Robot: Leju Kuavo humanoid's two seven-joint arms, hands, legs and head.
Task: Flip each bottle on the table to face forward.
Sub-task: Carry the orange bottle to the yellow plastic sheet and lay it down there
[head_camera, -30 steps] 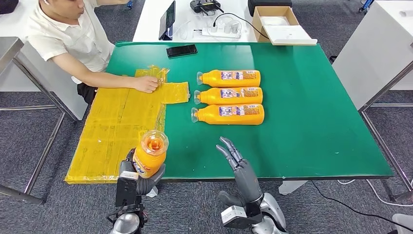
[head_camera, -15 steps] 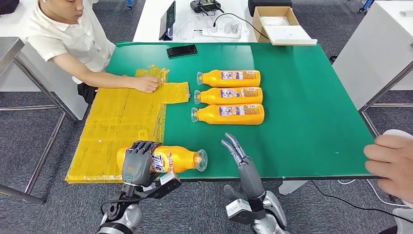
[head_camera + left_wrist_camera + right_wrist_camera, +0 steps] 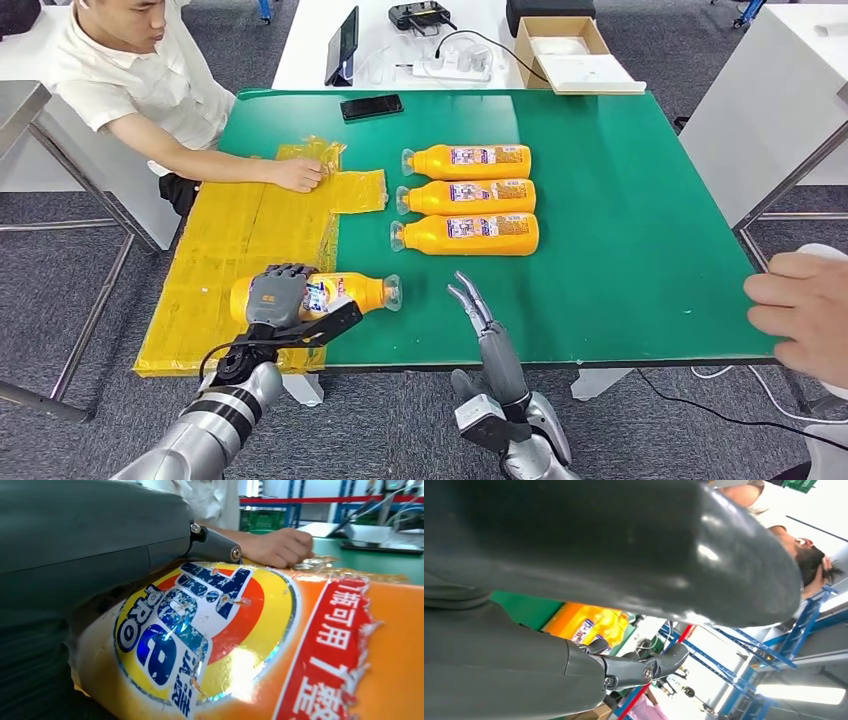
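Observation:
My left hand (image 3: pixel 275 298) grips an orange bottle (image 3: pixel 345 294) that lies on its side near the table's front edge, cap end pointing right. Its round blue and yellow label (image 3: pixel 200 630) faces up, close in the left wrist view. Three more orange bottles lie side by side in the table's middle: back (image 3: pixel 470 161), middle (image 3: pixel 470 197), front (image 3: pixel 468 234), caps to the left. My right hand (image 3: pixel 478 318) stands open just right of the held bottle's cap, fingers straight, holding nothing. Its grey thumb (image 3: pixel 624 540) looms in the right wrist view.
A yellow plastic sheet (image 3: pixel 240 250) covers the green table's (image 3: pixel 640 220) left part, with a seated person's hand (image 3: pixel 300 174) on it. Another person's hand (image 3: pixel 800 310) rests at the table's front right edge. A phone (image 3: pixel 371 106) lies at the back.
My left hand has turned the bottle from upright onto its side and moved it slightly back and left onto the table. A person's hand has come in at the right edge.

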